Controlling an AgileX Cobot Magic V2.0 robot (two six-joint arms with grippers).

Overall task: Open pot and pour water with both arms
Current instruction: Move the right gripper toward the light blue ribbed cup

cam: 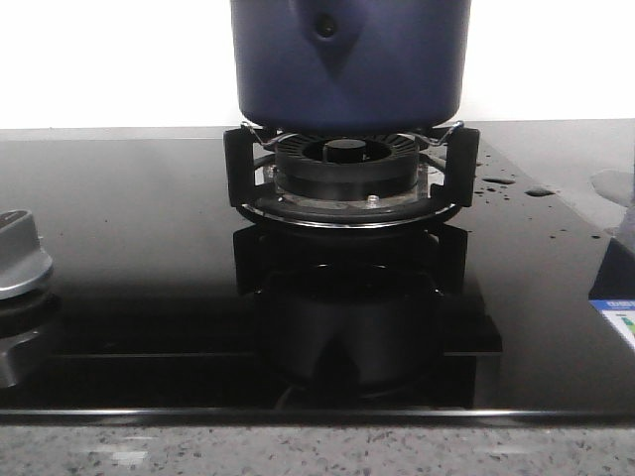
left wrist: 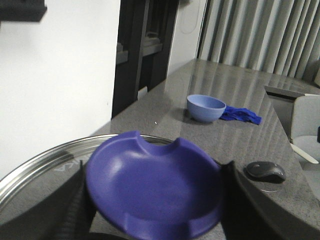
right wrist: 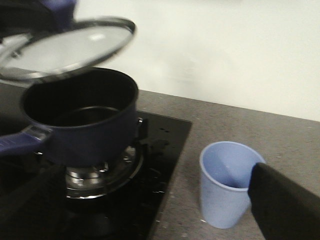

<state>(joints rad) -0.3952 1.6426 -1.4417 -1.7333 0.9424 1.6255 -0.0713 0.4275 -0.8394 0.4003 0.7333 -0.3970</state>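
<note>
The dark navy pot [cam: 347, 59] stands on the burner [cam: 347, 169]; no gripper shows in the front view. In the right wrist view the pot [right wrist: 90, 135] is uncovered and dark inside, its handle [right wrist: 15, 142] pointing sideways. The glass lid [right wrist: 65, 47] hangs tilted above it. My left gripper [left wrist: 157, 205] is shut on the lid's purple-blue knob [left wrist: 155, 185], with the lid's steel rim [left wrist: 30, 167] behind it. My right gripper [right wrist: 150, 200] is open and holds nothing. One of its black fingers [right wrist: 280, 205] is right beside a light blue cup [right wrist: 225, 182] on the counter.
A black glass hob [cam: 149, 228] surrounds the burner, with water drops [cam: 506, 183] to the right and a silver dial [cam: 20, 253] at the left. In the left wrist view a blue bowl [left wrist: 206, 107], a blue cloth [left wrist: 242, 116] and a mouse [left wrist: 265, 171] lie on a grey counter.
</note>
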